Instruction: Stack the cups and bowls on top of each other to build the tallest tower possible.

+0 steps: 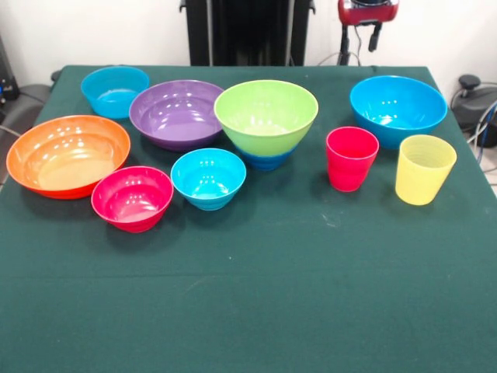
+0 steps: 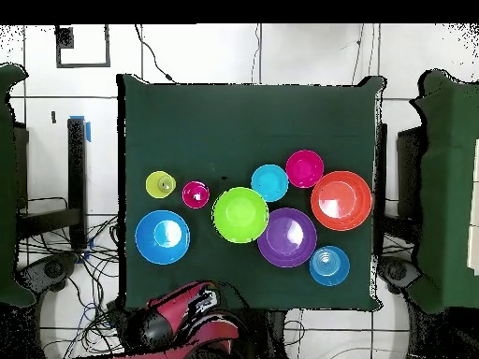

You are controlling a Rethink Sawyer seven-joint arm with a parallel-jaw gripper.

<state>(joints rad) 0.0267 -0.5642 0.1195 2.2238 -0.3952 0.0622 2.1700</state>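
Observation:
The lime green bowl sits on a small dark blue bowl mid-table; the green bowl also shows in the overhead view. The bright blue bowl stands alone at the right, with the red-pink cup and the yellow cup upright in front of it. The purple bowl, orange bowl, pink-red bowl and two cyan bowls stand separately at the left. My gripper is drawn back above the table's far edge, holding nothing; overhead it is near the base.
The green cloth table has a wide bare strip along its front half. Black pedestal stands behind the far edge. Cables and equipment lie off both table sides.

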